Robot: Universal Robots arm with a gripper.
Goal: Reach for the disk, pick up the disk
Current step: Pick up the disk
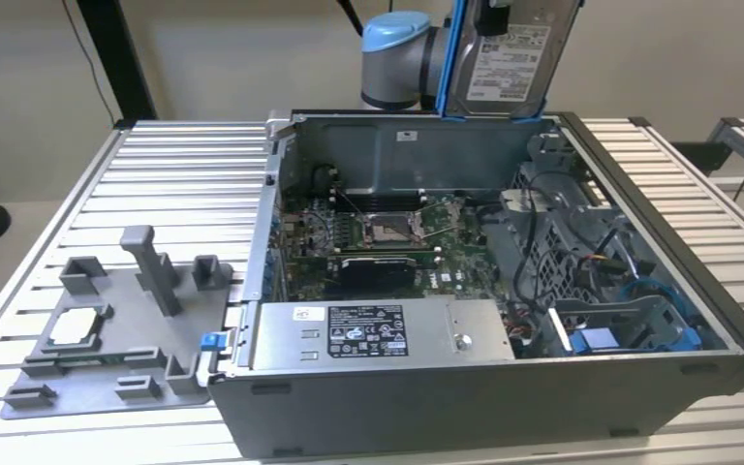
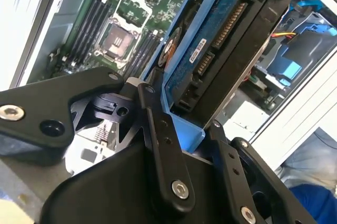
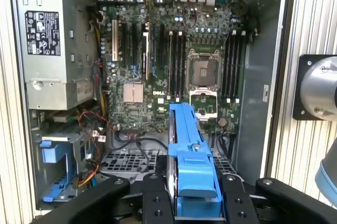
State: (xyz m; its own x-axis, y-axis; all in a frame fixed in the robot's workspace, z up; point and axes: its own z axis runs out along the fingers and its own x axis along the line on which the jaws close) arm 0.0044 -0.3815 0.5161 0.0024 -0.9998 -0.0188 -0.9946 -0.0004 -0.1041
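The disk point(image 1: 511, 56), a silver hard drive with a white label in a bright blue bracket, hangs upright above the back wall of the open computer case point(image 1: 476, 407). In the second wrist view my gripper point(image 2: 181, 109) is shut on the disk point(image 2: 221, 50), with black fingers point(image 2: 158, 129) pressing both sides of its blue bracket. The first wrist view shows the disk point(image 3: 189, 150) edge-on between the fingers point(image 3: 155, 195), held clear above the motherboard point(image 3: 158, 76).
Inside the case, the long grey power supply box point(image 1: 372, 331) lies along the front and a blue drive cage point(image 1: 631, 329) sits on the exterior view's right. A grey fixture tray point(image 1: 101, 339) holding a small square silver chip point(image 1: 75, 325) rests on the slatted table point(image 1: 178, 174).
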